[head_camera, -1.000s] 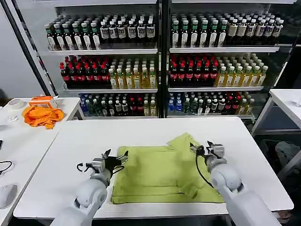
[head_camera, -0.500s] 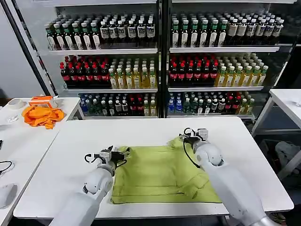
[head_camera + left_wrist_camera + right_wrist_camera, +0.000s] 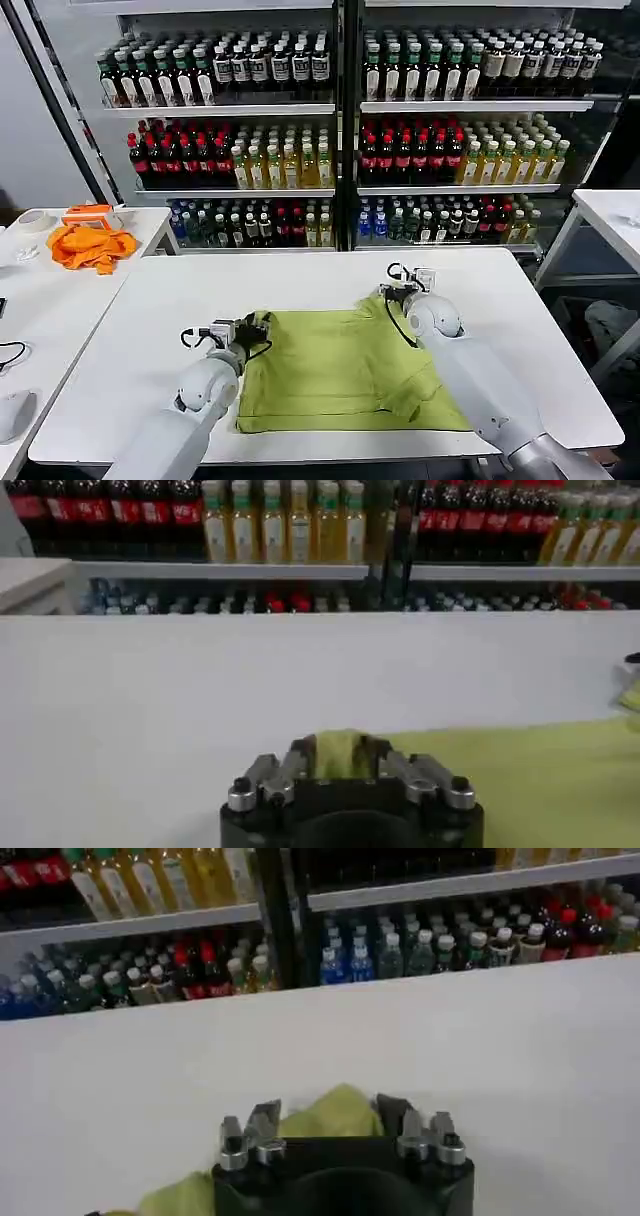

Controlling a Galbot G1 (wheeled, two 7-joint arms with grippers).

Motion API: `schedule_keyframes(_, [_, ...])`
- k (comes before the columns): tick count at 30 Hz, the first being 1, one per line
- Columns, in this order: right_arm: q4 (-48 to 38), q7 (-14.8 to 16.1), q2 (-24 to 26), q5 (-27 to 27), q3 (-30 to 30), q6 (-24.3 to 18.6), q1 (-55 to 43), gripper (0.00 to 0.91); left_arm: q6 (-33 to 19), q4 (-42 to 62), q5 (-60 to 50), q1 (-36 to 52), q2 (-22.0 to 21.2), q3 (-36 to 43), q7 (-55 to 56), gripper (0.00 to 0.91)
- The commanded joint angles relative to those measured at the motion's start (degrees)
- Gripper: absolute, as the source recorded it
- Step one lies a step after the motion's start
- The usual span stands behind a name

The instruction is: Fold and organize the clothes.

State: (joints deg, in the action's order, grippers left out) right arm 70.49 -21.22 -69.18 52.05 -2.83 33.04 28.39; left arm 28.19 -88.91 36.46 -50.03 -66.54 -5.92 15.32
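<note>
Lying flat on the white table (image 3: 170,300), the lime-green T-shirt (image 3: 340,370) has both far corners caught by the robot. The left gripper (image 3: 262,325) pinches the shirt's far left corner, green cloth bunched between its fingers (image 3: 300,757). The right gripper (image 3: 392,292) nips the far right corner near the table's back edge, a fold of fabric poking up between its fingers (image 3: 262,1120).

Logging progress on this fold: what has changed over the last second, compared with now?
Both claws moved away from the robot along the white table. The right claw moved open to the far right corner of the lime-green cotton T-shirt and closed on it. The left claw advanced to the shirt's far left corner and is shut on it. The orange cloth and the bottle shelves stayed put.
</note>
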Motion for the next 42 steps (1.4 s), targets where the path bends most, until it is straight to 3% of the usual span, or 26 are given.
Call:
schedule_keyframes(1, [-1.2,0.6,-0.5,1.4,-0.4,0.2,-0.4,0.000,-0.2,-0.4,1.9,-0.3,0.2,-0.1,-1.1,0.020])
schedule_keyframes(10, [3.5,0.6,0.2,-1.0,1.1,-0.4,0.7,0.000,-5.0,-3.5,2.4,-1.8,1.2,-1.2,-2.5,0.020])
schedule_keyframes(21, [18.3,-0.4,3.3,-1.0,6.7,-0.7,8.9,0.000,-8.8,-7.9,5.1,-4.3,2.5,-3.4,-2.2,0.020])
schedule_keyframes(35, [44.5,-1.6,11.3,-2.1,16.4,0.0,29.5,0.000,-8.0,-18.3,3.8,-15.4,6.1,-7.6,-2.2,0.020])
schedule_keyframes(42, [51.7,-1.0,12.9,-4.6,22.3,0.1,39.8,0.000,-7.8,-22.3,2.8,-22.1,6.4,-9.7,-2.8,0.020])
